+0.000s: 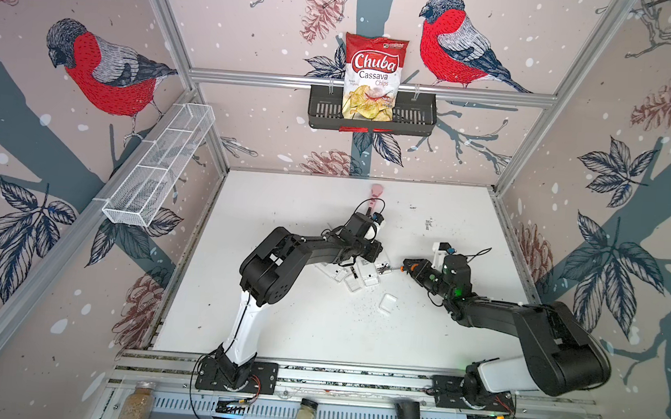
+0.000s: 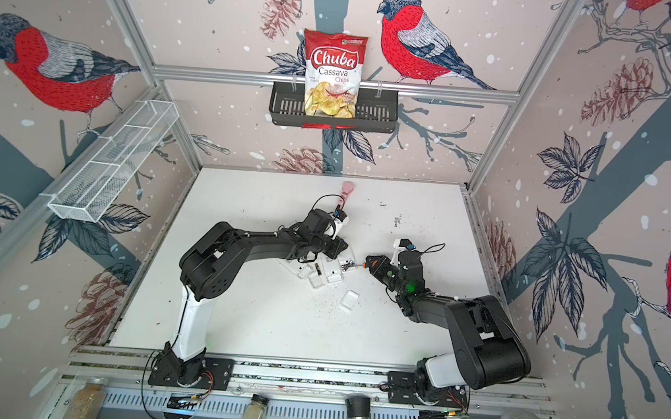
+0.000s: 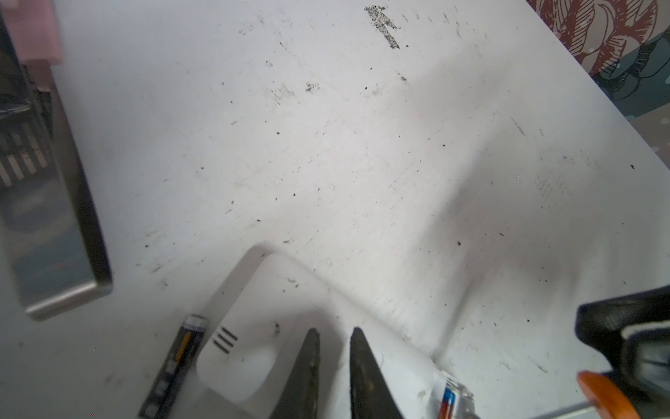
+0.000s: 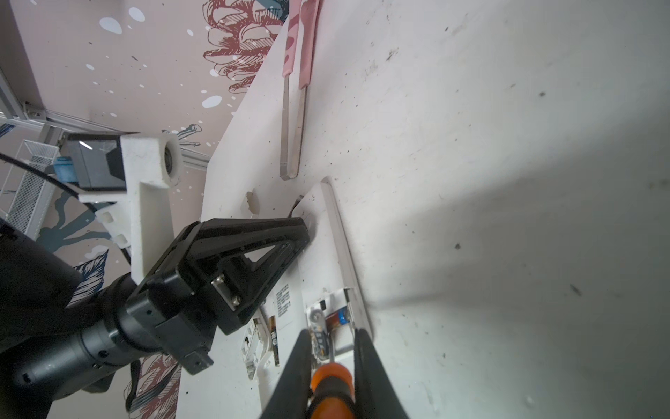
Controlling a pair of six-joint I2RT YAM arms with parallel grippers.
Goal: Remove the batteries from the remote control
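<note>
Batteries sit in the open back of a white remote in the middle of the surface. Another battery lies loose nearby, so the job looks partly done. The right tool squeezes a screwdriver aimed at them. The left tool, nearly closed, rests on the remote; its grip is unclear.

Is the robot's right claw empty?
No, the right gripper is closed around the orange handle of a screwdriver, seen between its two black fingers in the right wrist view.
</note>
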